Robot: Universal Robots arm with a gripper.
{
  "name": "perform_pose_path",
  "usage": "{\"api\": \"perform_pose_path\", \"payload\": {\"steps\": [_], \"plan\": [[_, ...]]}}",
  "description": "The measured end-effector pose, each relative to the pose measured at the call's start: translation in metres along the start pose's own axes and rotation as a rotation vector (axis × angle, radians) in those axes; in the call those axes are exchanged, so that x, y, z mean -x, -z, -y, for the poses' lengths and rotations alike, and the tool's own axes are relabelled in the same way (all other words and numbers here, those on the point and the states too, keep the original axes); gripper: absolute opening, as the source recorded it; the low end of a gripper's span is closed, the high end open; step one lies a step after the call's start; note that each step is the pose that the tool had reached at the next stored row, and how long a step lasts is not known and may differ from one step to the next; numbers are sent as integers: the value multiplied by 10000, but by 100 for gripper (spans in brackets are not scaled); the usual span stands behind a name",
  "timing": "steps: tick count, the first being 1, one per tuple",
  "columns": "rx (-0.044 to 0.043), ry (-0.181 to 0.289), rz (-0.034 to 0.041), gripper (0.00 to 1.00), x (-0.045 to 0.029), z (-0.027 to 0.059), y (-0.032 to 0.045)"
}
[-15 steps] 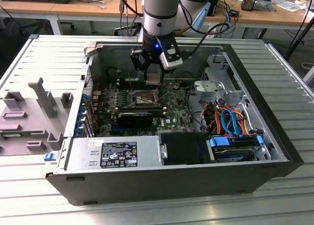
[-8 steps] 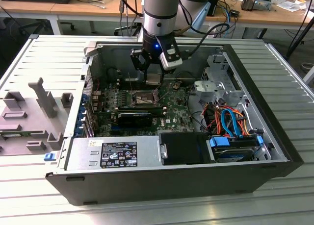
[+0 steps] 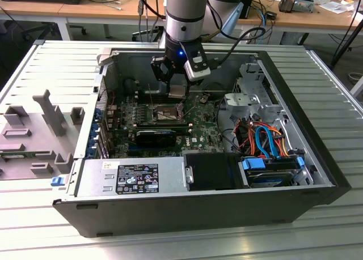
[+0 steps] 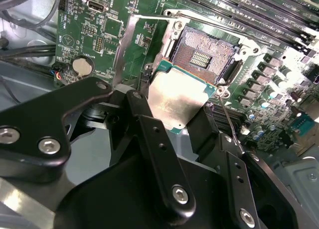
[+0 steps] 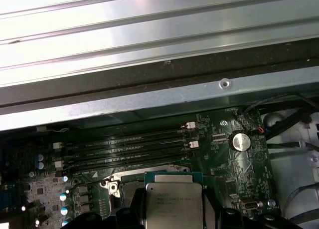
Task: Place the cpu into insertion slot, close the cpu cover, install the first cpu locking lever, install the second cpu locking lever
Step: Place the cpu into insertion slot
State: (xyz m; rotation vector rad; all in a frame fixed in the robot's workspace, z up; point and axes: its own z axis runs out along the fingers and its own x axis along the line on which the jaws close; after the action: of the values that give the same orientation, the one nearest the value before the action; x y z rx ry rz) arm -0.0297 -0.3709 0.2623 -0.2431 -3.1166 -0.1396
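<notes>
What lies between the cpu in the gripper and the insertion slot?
Nothing. In the second wrist view the cpu, clamped in the gripper, hangs at the edge of the open insertion slot, and the stretch between them is bare.

You will find the arm standing near vertical, wrist directed straight down. The gripper hangs beneath it, both black fingers pressed against opposite edges of the cpu, gripping it between them.

Bright, even light; glare on the cpu top, case interior shadowed
</notes>
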Motion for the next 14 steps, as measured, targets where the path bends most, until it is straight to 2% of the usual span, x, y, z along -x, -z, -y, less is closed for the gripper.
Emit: {"api": "perform_pose_path", "payload": {"steps": [14], "plan": [[3, -177, 16, 55, 0, 0, -2]]}}
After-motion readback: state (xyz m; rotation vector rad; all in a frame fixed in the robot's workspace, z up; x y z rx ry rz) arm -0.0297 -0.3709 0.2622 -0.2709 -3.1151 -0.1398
